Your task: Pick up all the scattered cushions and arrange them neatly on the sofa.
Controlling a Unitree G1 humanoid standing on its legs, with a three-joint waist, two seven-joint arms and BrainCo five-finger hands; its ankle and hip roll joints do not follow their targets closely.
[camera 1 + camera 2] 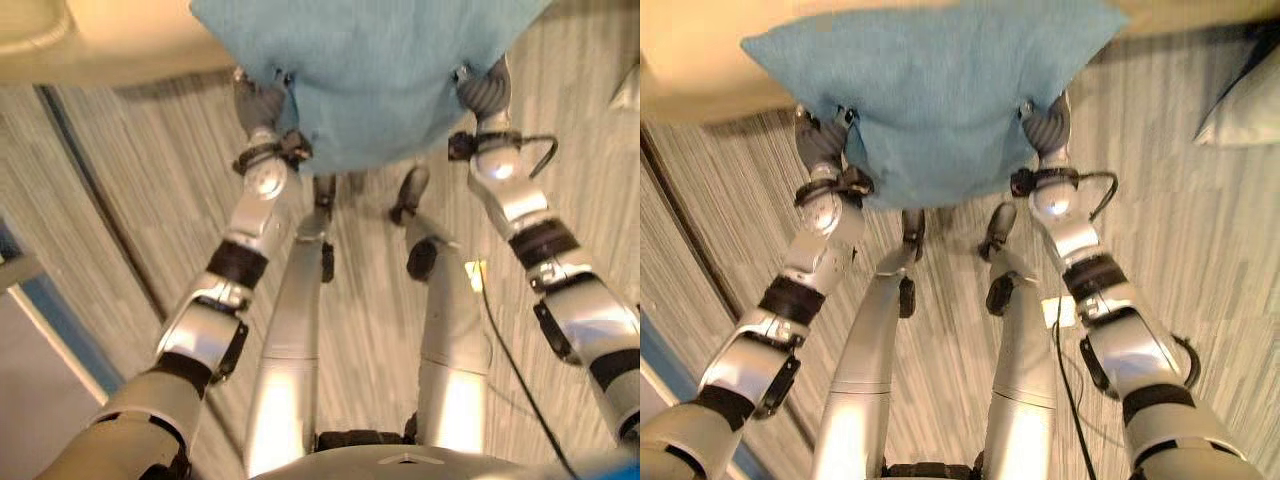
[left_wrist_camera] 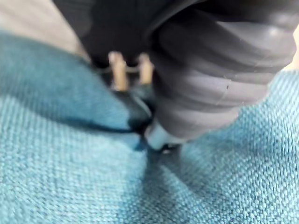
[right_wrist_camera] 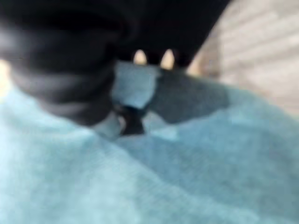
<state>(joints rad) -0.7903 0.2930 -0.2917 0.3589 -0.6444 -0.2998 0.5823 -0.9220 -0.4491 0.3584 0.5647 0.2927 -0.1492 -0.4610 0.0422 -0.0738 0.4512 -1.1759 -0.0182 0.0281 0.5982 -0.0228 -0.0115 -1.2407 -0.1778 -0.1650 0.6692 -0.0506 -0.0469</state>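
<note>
A square teal woven-fabric cushion hangs between both arms above the grey striped floor, its far edge against the beige sofa ahead. The left hand and right hand meet its near corners, and their fingers grip it. A pale second cushion lies to the right.

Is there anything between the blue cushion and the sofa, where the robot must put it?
Nothing visible is in the way. The left hand and the right hand carry the blue cushion by its two sides, and its far part already overlaps the beige sofa edge directly ahead.
</note>
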